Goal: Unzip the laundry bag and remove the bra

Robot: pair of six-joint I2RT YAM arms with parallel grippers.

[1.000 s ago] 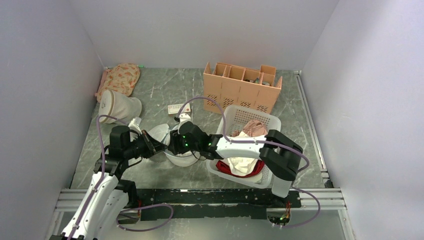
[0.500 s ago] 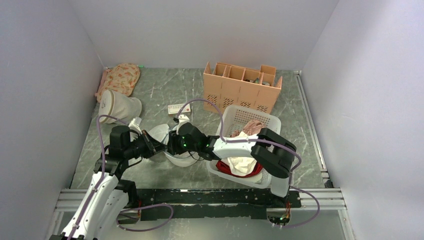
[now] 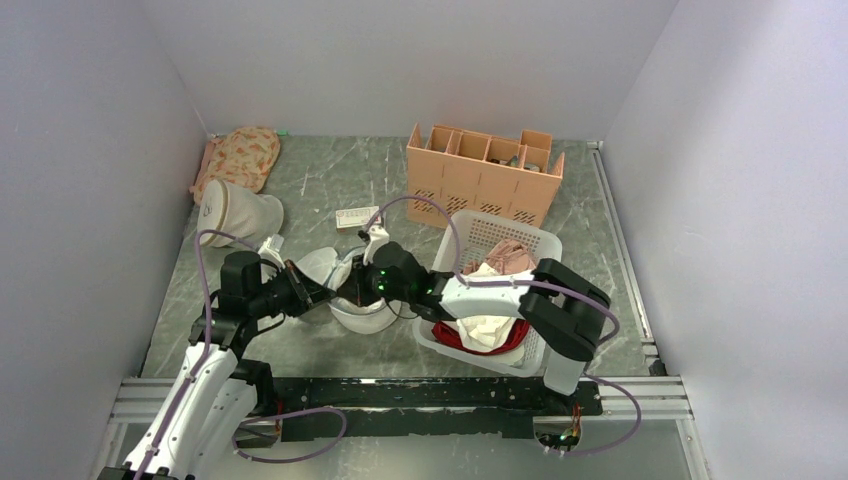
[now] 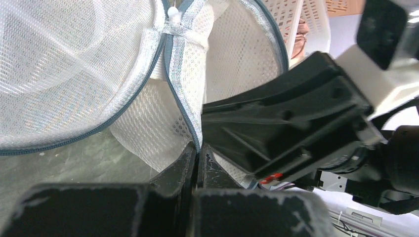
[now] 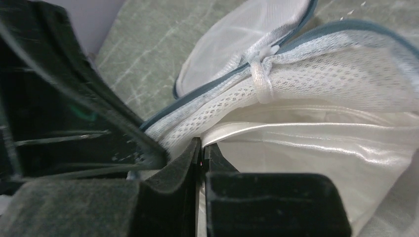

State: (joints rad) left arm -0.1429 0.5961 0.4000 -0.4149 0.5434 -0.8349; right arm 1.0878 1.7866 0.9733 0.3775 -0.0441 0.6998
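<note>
The white mesh laundry bag (image 3: 362, 315) lies between my arms with its zipped lid (image 3: 318, 265) flapped open. My left gripper (image 3: 318, 293) is shut on the bag's grey-zippered mesh rim (image 4: 170, 84), which runs down between the jaws of the left gripper (image 4: 197, 150). My right gripper (image 3: 352, 290) reaches into the opening from the right. In the right wrist view the right gripper (image 5: 201, 148) is shut on the edge of the shiny white padded bra (image 5: 316, 148), which lies under the mesh (image 5: 316, 74). The black body of the right gripper (image 4: 286, 118) fills the right part of the left wrist view.
A white basket (image 3: 540, 240) with pink, cream and red garments stands just right of the bag. A peach divider box (image 3: 480, 175) is behind it. A cream bag with a logo (image 3: 240, 212), a floral pouch (image 3: 238, 155) and a small card (image 3: 352, 217) lie at the back left.
My right gripper pushed left into the bag, then drew back a little to the right. The left arm has held still on the rim.
</note>
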